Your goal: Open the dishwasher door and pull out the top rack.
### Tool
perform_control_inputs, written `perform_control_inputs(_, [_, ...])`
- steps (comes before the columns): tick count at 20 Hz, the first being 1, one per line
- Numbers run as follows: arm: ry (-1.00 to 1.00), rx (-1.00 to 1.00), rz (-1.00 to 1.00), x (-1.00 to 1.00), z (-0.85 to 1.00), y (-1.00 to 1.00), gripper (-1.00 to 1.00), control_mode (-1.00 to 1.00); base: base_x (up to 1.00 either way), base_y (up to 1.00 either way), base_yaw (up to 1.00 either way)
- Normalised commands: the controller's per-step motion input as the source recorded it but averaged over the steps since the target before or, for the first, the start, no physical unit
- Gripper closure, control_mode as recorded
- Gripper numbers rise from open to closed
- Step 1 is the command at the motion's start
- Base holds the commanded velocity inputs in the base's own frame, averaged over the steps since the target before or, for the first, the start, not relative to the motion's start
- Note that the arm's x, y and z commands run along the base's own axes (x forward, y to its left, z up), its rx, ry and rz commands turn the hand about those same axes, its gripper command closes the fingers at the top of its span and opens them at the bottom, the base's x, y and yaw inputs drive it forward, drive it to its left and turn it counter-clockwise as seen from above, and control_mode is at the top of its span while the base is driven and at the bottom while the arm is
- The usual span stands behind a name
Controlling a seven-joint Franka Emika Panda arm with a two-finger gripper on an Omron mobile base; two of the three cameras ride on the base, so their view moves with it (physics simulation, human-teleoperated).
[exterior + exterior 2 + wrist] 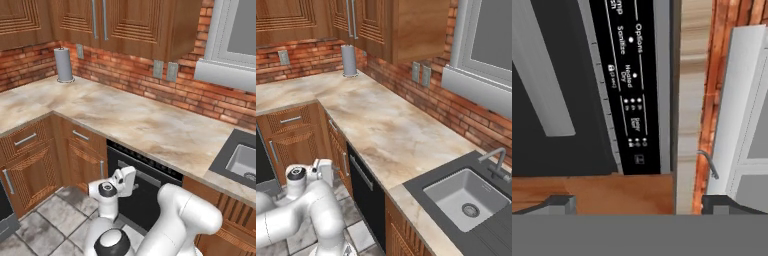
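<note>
Looking from the left base view, the dishwasher door (145, 187) stands shut under the front edge of the counter (150, 125), flush with the brown cabinet doors on either side, and the arm's hand sits in front of it, near the door's left part; the gripper (131, 181) points toward the panel, but whether its fingers touch anything cannot be told here. From the right base view, the dishwasher door (367, 192) again reads as closed, its grey bar handle (361, 172) running just below the counter edge, with the sink (468, 197) set into the counter's near right corner and the hand held a little apart from the door front. Along the hand view, rolled sideways, the dishwasher door (567, 85) fills the left, with the grey handle (539, 75) and the control strip (629, 85) close ahead; the two fingertips (559, 204) rise at the bottom edge, spread wide with nothing between them. Judging from all this, nothing of the task is done yet: the handle is not gripped, the door remains to be opened, and the top rack, hidden behind it, remains to be pulled out.
</note>
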Motion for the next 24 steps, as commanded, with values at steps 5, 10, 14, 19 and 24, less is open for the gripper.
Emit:
perform_control_inputs(5, [0.0,0.0,0.11,0.29,-0.24,-0.12,-1.0,-1.0,0.0,0.0,0.0])
perform_control_inputs(10, [0.0,0.0,0.11,0.35,-0.3,-0.13,-1.0,-1.0,0.0,0.0,0.0])
perform_control_inputs(14, [0.0,0.0,0.09,0.36,-0.35,-0.05,-1.0,-1.0,0.0,0.0,0.0])
perform_control_inputs(19, [0.0,0.0,0.04,0.32,-0.3,0.0,-1.0,-1.0,0.0,0.0,0.0])
perform_control_inputs(24, [0.0,0.0,0.0,0.38,-0.23,0.0,-1.0,-1.0,0.0,0.0,0.0])
